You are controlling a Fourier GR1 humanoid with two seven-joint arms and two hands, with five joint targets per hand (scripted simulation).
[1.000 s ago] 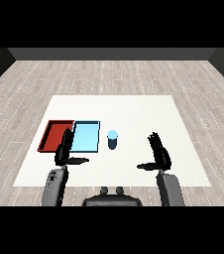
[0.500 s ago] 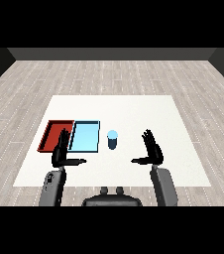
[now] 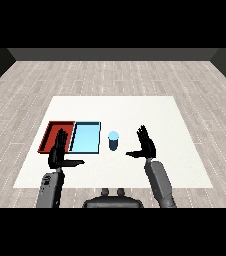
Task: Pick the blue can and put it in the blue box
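A small blue can (image 3: 113,140) stands upright on the white table, just right of the light blue tray (image 3: 85,137). My right hand (image 3: 146,144) is open, fingers straight and thumb pointing left toward the can, a short gap to the can's right. My left hand (image 3: 59,153) is open too, held over the near edges of the red tray (image 3: 53,134) and the blue tray, thumb stretched to the right. Neither hand touches the can.
The red tray lies against the left side of the light blue tray. The white table (image 3: 150,112) stretches wide behind and to the right of the can. Wooden floor surrounds the table.
My right hand has moved left and forward, closing much of the gap to the can. The left hand has moved a little to the left. The can has not moved.
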